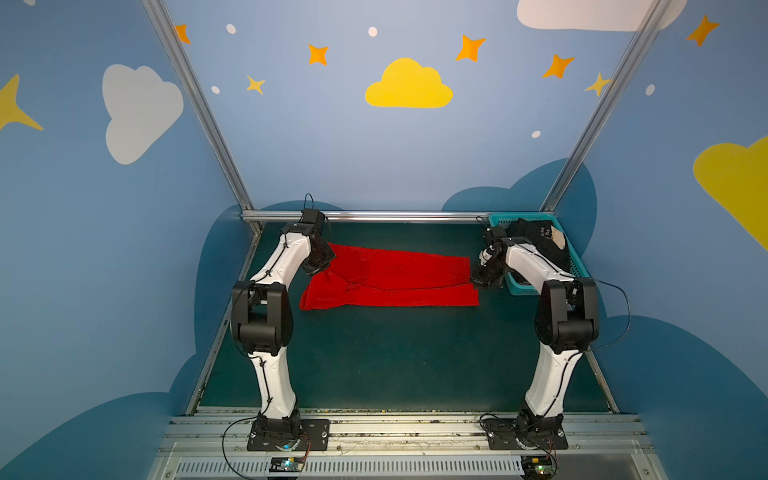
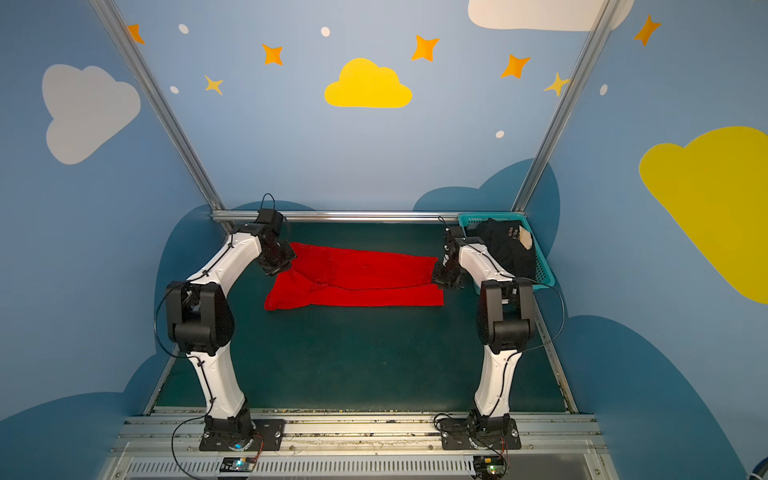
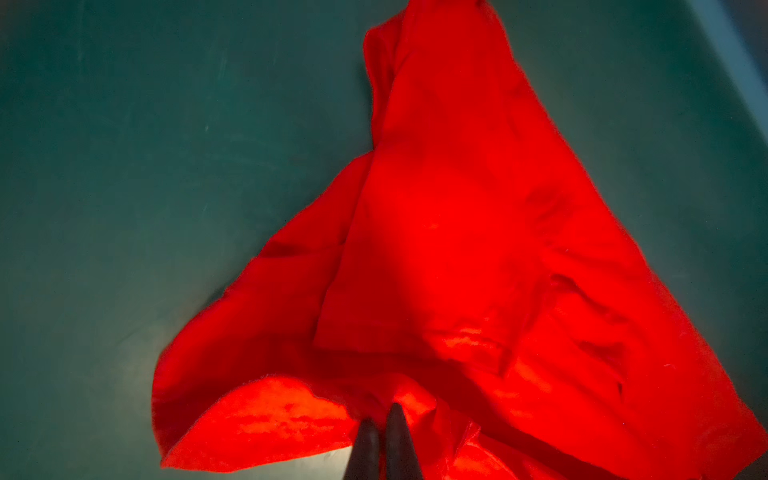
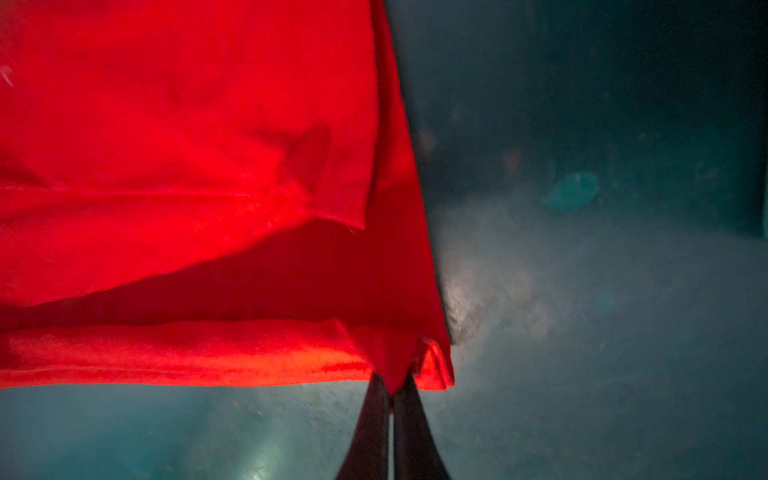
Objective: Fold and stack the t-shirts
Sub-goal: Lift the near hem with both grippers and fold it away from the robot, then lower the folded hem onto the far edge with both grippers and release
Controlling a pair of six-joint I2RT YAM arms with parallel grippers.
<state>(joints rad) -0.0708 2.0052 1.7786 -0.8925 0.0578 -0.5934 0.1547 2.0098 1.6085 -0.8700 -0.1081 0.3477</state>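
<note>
Dark green table mat (image 1: 395, 357) (image 2: 353, 361) fills the floor of the cell in both top views, and up close in the right wrist view it shows speckled and glary (image 4: 582, 332). In the far right corner sits a teal lattice basket (image 1: 505, 217), tucked against the far rail (image 1: 395, 215). Silver uprights (image 1: 199, 108) slant up from the far corners. The back wall is blue, with a yellow cloud (image 1: 409, 85) and orange stars (image 1: 318, 54). There's a white cloud (image 1: 137, 112) on the left wall. A blurry teal patch (image 4: 571, 191) shows in the right wrist view, possibly the basket, hard to say.
</note>
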